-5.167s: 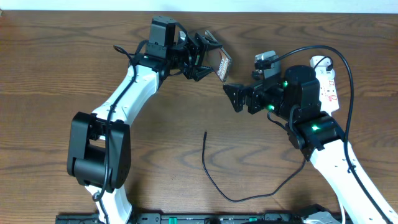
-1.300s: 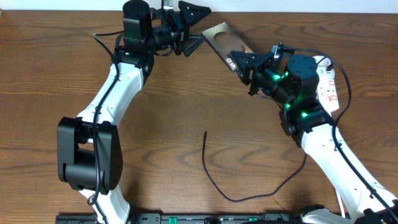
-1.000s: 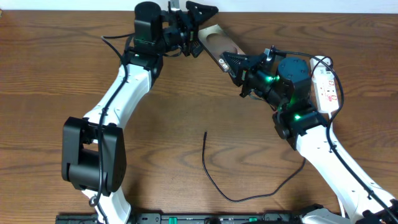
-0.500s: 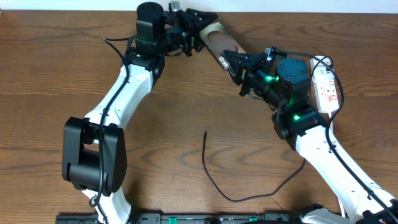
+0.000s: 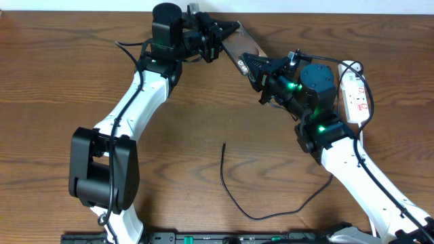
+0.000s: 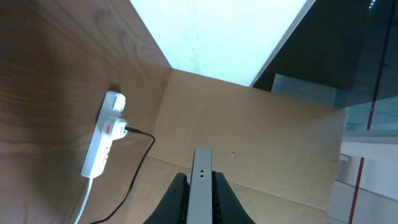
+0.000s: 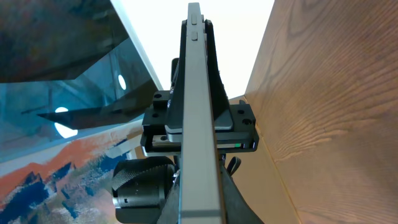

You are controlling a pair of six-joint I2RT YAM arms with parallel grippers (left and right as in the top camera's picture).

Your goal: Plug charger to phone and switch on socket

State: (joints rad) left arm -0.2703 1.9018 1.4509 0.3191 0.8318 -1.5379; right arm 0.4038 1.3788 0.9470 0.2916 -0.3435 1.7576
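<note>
The phone (image 5: 239, 47) is held off the table at the back, tilted, between both grippers. My left gripper (image 5: 227, 34) is shut on its far end, and my right gripper (image 5: 252, 64) is shut on its near end. The left wrist view shows the phone (image 6: 202, 162) edge-on with the left gripper (image 6: 202, 179) pinching it. The right wrist view also shows the phone (image 7: 198, 93) edge-on, clamped in the right gripper (image 7: 199, 208). The charger (image 5: 234, 200) lies loose on the table, its plug tip (image 5: 224, 145) pointing away from me. The socket (image 5: 356, 91) lies at the far right.
The socket's thick white cord (image 5: 369, 186) runs down the right side beside my right arm. A black lead (image 6: 140, 162) is plugged into the socket (image 6: 102, 140). A black rail (image 5: 203, 238) runs along the table's front edge.
My left gripper has closed onto the phone's far end, after standing open around it a second ago. The right gripper keeps its hold, and both arms have barely shifted.
</note>
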